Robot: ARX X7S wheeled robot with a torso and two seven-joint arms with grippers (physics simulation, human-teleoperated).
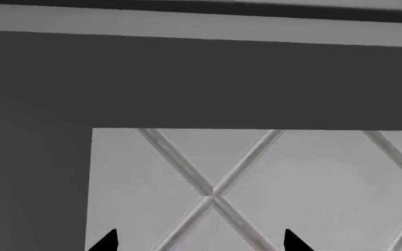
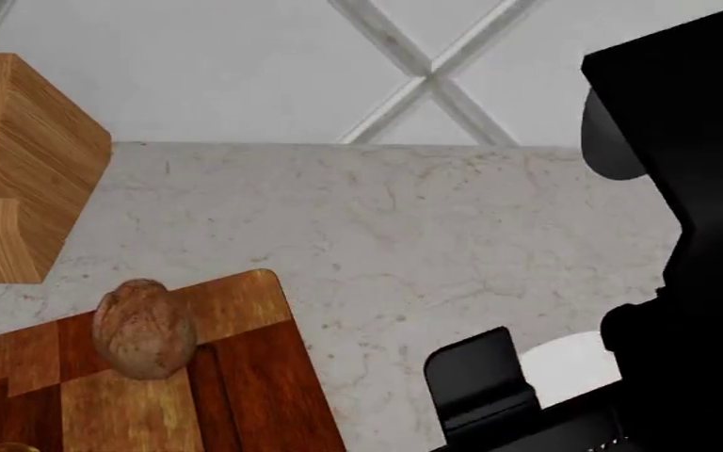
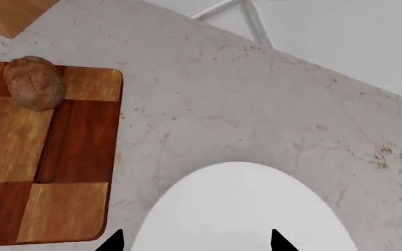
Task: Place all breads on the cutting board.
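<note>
One dull brown egg-shaped bread roll (image 2: 144, 327) lies on the flat wooden cutting board of reddish-brown and tan strips (image 2: 255, 377), close to the board's far corner. A sliver of something golden shows at the board's near edge in the head view, too cut off to identify. In the right wrist view the right pincer (image 3: 195, 241) shows two black fingertips (image 3: 280, 242) standing apart with nothing between them; directly under it sits a round white plate (image 3: 243, 209) on the pale marbled stone table (image 2: 437, 235). The board lies beside the plate toward the pincer's left, its edge just apart from the plate's rim, and the roll rests well ahead of the pincer on that same side. A thick pale-wood block (image 2: 16, 169) stands beyond the board, farther from the right pincer than the roll. The left pincer (image 1: 199, 243) shows two black fingertips (image 1: 107, 242) held apart and empty, facing a white panel crossed by diagonal grey bars (image 1: 257, 183) and a dark grey wall (image 1: 187, 78); no bread or board is in its view
</note>
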